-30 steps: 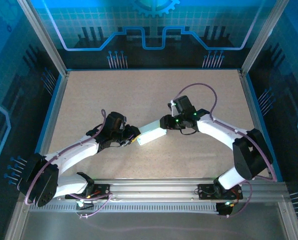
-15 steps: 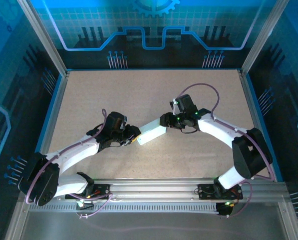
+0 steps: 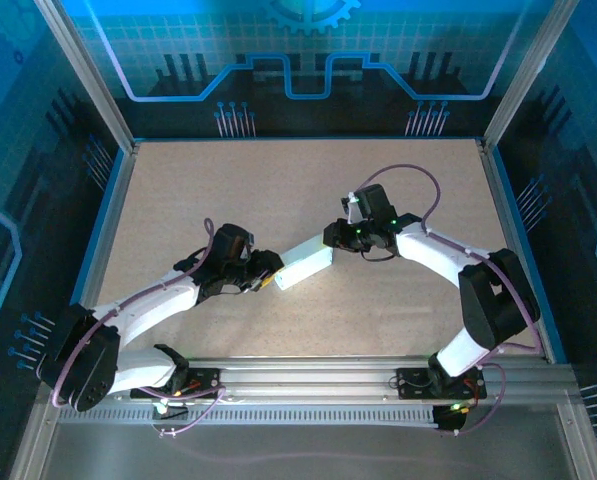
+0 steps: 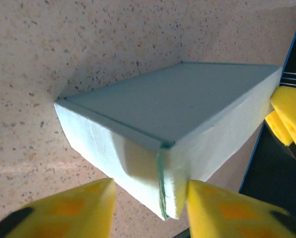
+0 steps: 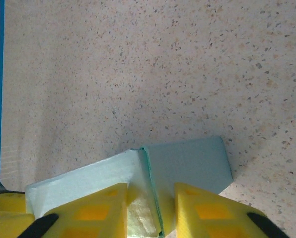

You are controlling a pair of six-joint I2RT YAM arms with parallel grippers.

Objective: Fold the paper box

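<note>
Closed pale-mint paper box (image 3: 305, 266) lies flat, angled diagonally

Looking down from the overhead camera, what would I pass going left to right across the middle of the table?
left gripper → paper box → right gripper
</note>
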